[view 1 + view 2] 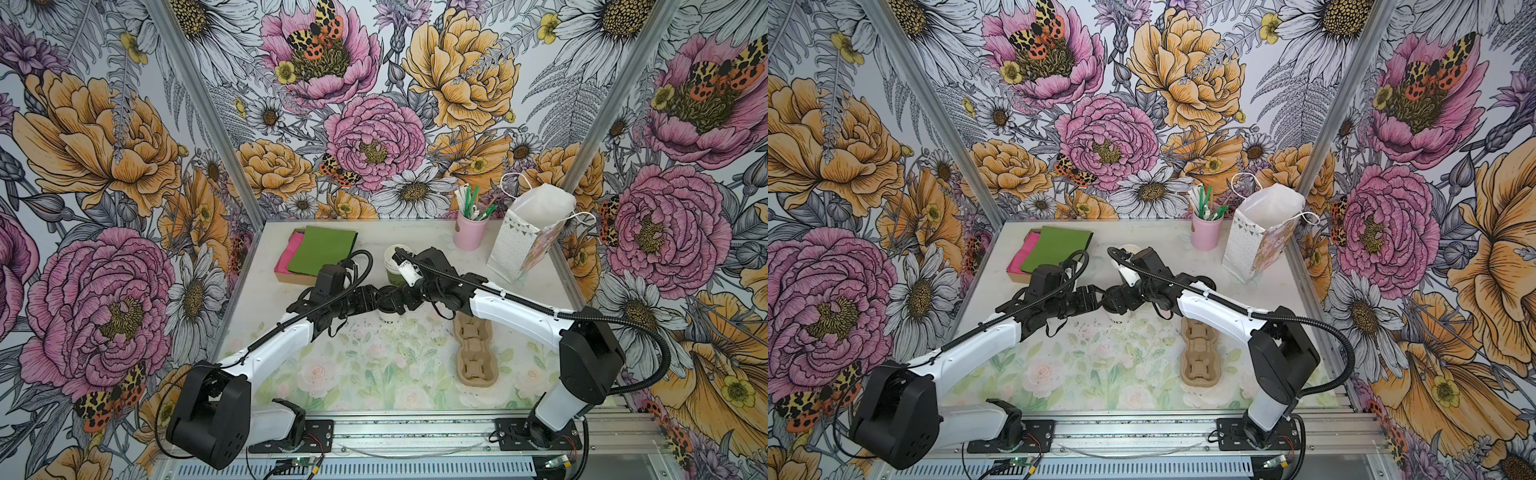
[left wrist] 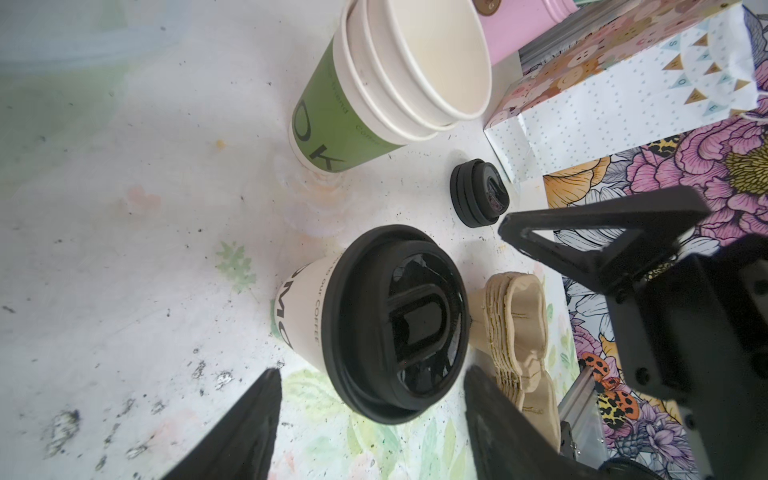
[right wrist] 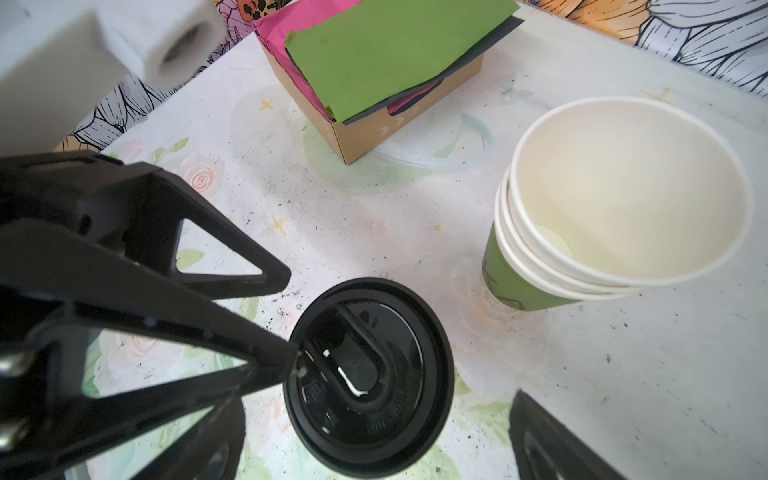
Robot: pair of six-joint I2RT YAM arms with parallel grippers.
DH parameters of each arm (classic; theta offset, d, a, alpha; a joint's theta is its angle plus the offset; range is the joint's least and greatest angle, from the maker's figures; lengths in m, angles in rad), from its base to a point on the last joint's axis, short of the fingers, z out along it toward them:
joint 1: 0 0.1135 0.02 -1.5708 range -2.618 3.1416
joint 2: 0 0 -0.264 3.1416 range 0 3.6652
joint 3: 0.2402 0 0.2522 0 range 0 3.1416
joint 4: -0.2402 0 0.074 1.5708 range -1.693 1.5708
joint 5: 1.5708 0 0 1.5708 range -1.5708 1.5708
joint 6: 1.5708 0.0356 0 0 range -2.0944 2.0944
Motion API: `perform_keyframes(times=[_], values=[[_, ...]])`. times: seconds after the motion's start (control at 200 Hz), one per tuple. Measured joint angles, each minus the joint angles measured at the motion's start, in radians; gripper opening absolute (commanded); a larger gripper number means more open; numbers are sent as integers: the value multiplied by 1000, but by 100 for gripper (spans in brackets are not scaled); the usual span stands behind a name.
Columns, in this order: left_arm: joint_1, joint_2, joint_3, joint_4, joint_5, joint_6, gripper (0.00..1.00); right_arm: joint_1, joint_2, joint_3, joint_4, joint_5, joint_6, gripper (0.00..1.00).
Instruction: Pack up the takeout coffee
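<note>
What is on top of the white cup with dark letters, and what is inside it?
A round black sip lid sits on the white cup, covering its whole rim. What is inside cannot be seen: the lid hides it.

You have the white paper takeout coffee with its black sip lid (image 2: 374, 324) standing between the jaws of the left gripper (image 2: 372, 371) and, from the opposite side, the right gripper (image 3: 374, 405). Directly behind the jaws stands the stack of green-and-white paper cups (image 3: 623, 199). Behind and left of them sits the brown cardboard box of napkins (image 3: 374, 137). To their right and nearer the front lies the stack of beige pulp cup carriers (image 1: 473, 353).
</note>
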Motion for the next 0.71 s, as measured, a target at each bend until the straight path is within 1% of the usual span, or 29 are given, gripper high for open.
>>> perform_keyframes(times=[0.055,0.125,0.29,0.375,0.555,0.705], values=[[19,-26,6,-16,-2,11,83,-2,-1,0,0,0,3,100],[51,-71,13,-35,-3,26,85,-2,-1,0,0,0,4,99],[141,-156,17,-50,-3,42,85,-2,-1,6,-4,1,7,99],[159,-164,16,-56,0,42,85,-2,0,18,-8,2,14,99],[160,-162,-7,-56,29,33,77,-1,17,57,-24,16,22,99],[139,-161,-67,-51,45,6,69,-2,66,97,-42,40,32,99]])
